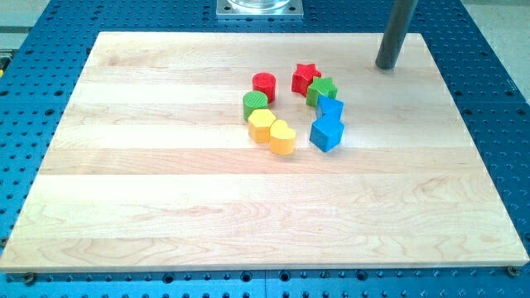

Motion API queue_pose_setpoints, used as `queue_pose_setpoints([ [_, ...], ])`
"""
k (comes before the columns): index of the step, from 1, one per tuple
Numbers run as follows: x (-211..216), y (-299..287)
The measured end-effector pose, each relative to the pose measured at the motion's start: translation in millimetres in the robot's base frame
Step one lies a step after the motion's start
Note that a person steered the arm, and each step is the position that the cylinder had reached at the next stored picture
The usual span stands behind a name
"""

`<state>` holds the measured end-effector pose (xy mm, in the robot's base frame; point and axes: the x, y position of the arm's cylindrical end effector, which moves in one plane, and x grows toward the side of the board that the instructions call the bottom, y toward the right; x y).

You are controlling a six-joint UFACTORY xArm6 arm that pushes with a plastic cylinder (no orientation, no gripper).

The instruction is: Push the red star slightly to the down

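Rod cut off at top, my tip right of red star

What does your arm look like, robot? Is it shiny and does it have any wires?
All you can see of my arm is a straight, round rod, dark grey and smooth with a slight sheen down one side. It runs out of the view's top, so the rest is hidden. My tip is its plain, blunt lower end. No wires, stickers or markings show on it.
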<state>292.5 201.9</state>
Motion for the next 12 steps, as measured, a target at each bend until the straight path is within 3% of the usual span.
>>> queue_pose_setpoints([
  [5, 9, -95],
  [12, -4, -121],
])
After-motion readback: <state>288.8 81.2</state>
